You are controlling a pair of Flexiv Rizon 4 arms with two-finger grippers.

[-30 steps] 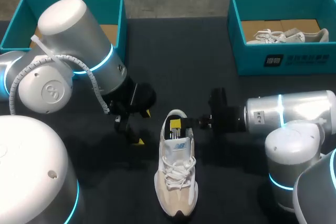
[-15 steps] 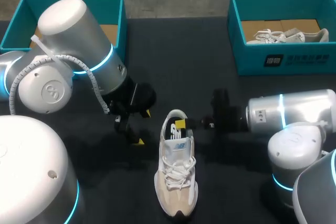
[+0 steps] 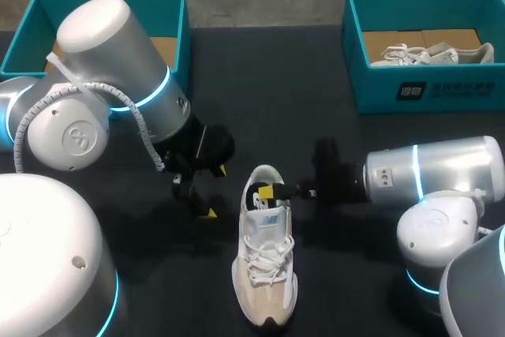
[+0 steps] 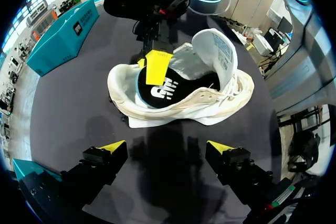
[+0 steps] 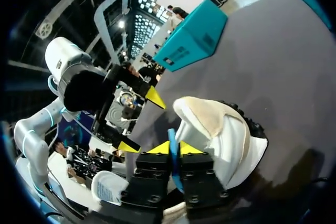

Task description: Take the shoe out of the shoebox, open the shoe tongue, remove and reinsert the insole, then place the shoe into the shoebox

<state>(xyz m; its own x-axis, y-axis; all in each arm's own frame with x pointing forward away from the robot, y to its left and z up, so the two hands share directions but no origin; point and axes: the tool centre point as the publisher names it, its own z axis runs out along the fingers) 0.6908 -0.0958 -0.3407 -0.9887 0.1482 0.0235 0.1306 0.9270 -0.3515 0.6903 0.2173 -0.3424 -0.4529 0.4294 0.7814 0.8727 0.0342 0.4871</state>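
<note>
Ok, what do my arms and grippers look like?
Both the left arm and right arm are fat silver-white cylinders with glowing cyan rings at the joints. A white ribbed cable loops along the left one. The left gripper and right gripper are black with yellow wedge tips.

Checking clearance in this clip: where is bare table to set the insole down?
Bare table stretches between the left shoebox and right shoebox, beyond the shoe. Crowded at its heel: the right gripper grips the insole there, the left gripper open alongside.
</note>
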